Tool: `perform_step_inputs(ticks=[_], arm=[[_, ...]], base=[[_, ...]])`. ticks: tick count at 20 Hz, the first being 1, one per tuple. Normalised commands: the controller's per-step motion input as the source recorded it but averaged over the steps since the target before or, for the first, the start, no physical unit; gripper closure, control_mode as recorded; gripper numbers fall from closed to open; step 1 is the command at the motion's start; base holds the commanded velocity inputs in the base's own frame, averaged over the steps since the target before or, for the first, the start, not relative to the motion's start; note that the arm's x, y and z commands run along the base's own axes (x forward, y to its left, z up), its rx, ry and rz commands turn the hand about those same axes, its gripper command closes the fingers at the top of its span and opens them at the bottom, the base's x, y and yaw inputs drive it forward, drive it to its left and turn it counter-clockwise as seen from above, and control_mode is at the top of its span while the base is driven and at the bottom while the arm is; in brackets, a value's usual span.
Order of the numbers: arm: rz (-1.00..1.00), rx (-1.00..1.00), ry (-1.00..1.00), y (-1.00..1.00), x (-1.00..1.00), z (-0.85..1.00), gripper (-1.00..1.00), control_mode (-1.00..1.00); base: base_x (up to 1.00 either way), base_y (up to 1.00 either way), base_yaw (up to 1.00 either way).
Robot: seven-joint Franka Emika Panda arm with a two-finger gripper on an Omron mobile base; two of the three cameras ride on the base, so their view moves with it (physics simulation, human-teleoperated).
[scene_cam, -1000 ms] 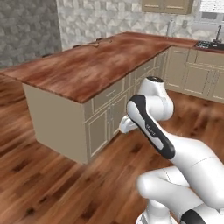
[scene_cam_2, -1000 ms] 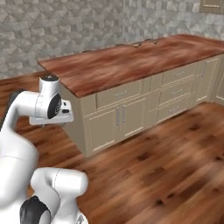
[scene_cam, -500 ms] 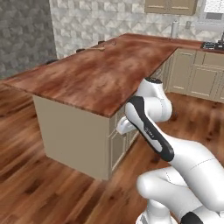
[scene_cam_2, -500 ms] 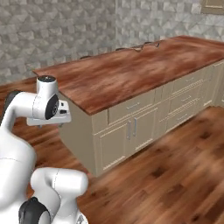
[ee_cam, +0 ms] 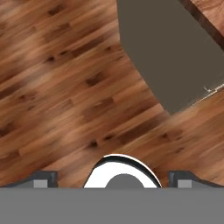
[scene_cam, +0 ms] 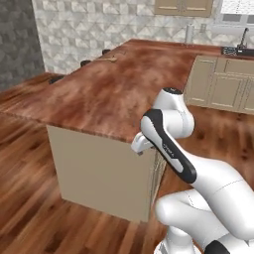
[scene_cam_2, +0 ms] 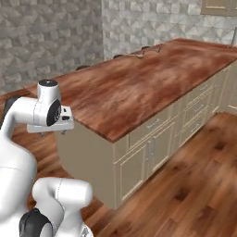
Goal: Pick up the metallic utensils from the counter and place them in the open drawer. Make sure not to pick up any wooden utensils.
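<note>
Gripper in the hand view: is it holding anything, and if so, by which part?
Nothing is held. The gripper is open, its fingertips wide apart over bare wooden floor beside the counter.

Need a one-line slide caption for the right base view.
Folded white arm with its gripper beside the beige end of the reddish-brown counter; small utensils at its far edge.

The counter (scene_cam: pixel 114 94) has a reddish-brown wood-grain top with lighter and darker streaks, on a plain beige base; its cabinet fronts (scene_cam_2: pixel 152 148) are beige with slim silver handles; the floor (ee_cam: pixel 65 87) is warm brown planking with dark knots; the wall (scene_cam: pixel 99 25) carries a grey and off-white triangular tile pattern.
</note>
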Motion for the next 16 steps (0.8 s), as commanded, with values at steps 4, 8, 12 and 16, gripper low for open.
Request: perform_step_inputs(ticks=[4,8,12,16], arm=[[0.00,0.00,0.00,0.00,0.00,0.00,-1.00,1.00],[0.00,0.00,0.00,0.00,0.00,0.00,-1.00,1.00],[0.00,0.00,0.00,0.00,0.00,0.00,-1.00,1.00],[0.00,0.00,0.00,0.00,0.00,0.00,-1.00,1.00]], base=[[0.22,1.00,-0.35],[0.03,1.00,-0.35],[0.00,1.00,-0.31],[0.00,1.00,-0.30]])
